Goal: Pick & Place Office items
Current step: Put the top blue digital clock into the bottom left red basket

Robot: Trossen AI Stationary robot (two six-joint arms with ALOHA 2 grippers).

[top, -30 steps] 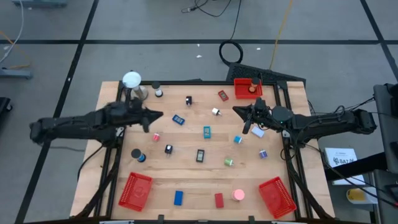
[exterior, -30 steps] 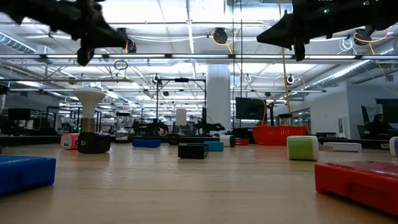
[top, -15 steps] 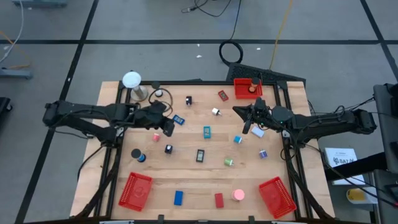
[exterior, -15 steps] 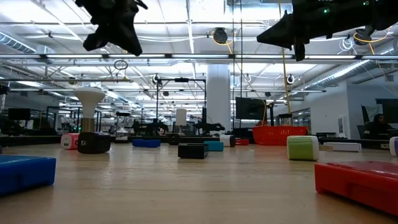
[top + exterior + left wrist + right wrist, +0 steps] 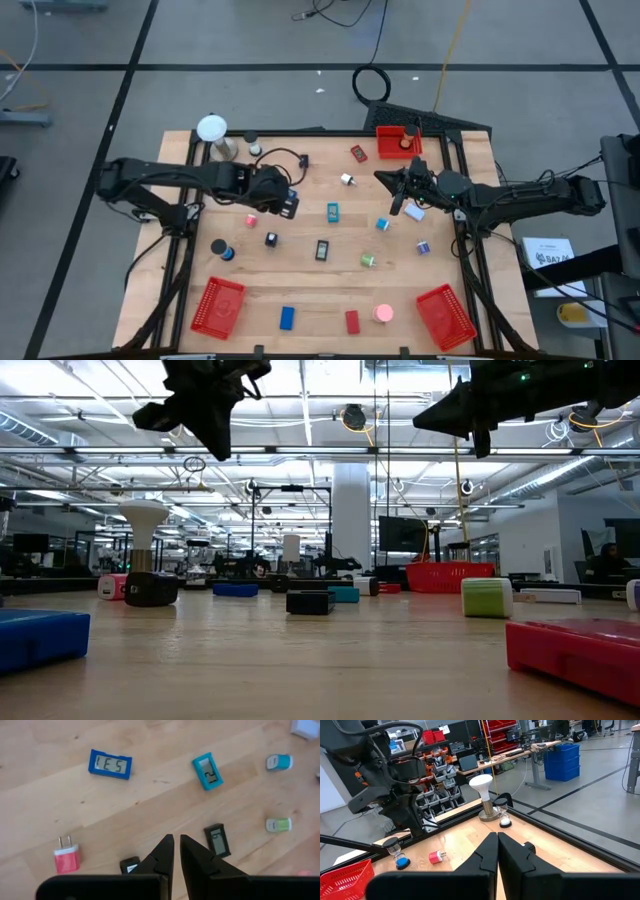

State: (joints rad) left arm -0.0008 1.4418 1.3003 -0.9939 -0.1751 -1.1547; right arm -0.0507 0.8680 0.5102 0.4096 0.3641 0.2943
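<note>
Small office items lie scattered flat on the wooden table [image 5: 300,285]: a blue clock [image 5: 110,764], a teal clock [image 5: 332,211], a black clock [image 5: 322,250], a pink plug [image 5: 251,219], a green piece [image 5: 368,260], and a blue block [image 5: 287,318], a red block [image 5: 352,321] and a pink round piece [image 5: 384,313] near the front edge. My left gripper [image 5: 289,204] hangs above the table's left middle, pointing steeply down, slightly open and holding nothing; its fingertips [image 5: 175,842] stand over bare wood between the plug and the black clock. My right gripper [image 5: 382,180] is shut and level, high over the right side.
Red mesh baskets stand at the front left [image 5: 218,305], front right [image 5: 445,315] and far right [image 5: 398,142]. A white ball on a metal stand [image 5: 212,130] is at the far left corner, with an hourglass-like piece [image 5: 220,248] nearer the left side. Black rails frame the table.
My left gripper has swung from the table's left side toward the middle, sunk a little, and tipped from nearly level to pointing steeply down, rolling as it went. It stays slightly open. The items on the table have not moved.
</note>
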